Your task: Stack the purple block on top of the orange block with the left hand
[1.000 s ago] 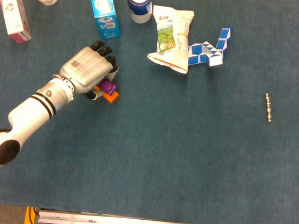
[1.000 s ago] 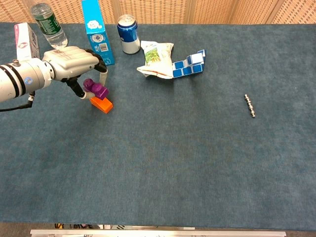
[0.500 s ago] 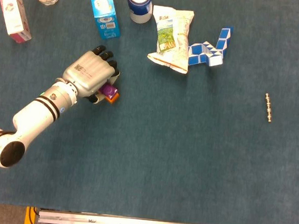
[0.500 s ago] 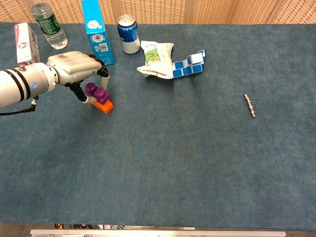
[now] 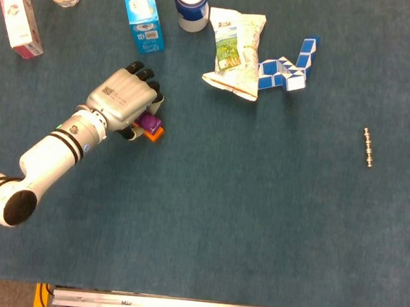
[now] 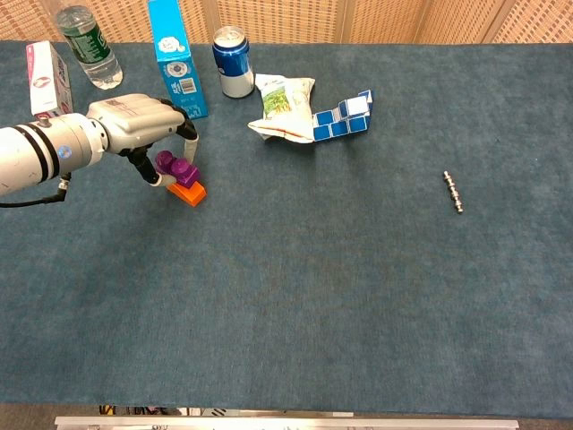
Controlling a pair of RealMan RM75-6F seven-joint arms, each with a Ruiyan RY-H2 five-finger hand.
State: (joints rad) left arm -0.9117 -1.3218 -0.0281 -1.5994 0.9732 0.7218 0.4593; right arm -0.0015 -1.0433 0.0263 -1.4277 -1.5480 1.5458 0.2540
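Studs top the purple block (image 6: pixel 175 167), pinched by the left robot hand (image 6: pixel 143 121) upon the orange block (image 6: pixel 188 192), far left.

Blue carton (image 6: pixel 175 55), soda can (image 6: pixel 233 61), snack bag (image 6: pixel 284 107) crowd far side behind left hand (image 6: pixel 134 121); near carpet (image 6: pixel 313 305) open.

On the table there are one purple block (image 6: pixel 175 168), one orange block (image 6: pixel 189 191), one blue can (image 6: pixel 234 62), one plastic bottle (image 6: pixel 89 47), two cartons, blue (image 6: pixel 176 59) and pink (image 6: pixel 47 79), one snack bag (image 6: pixel 282 108), one blue-white twist puzzle (image 6: pixel 341 116) and one small metal rod (image 6: pixel 455 192).
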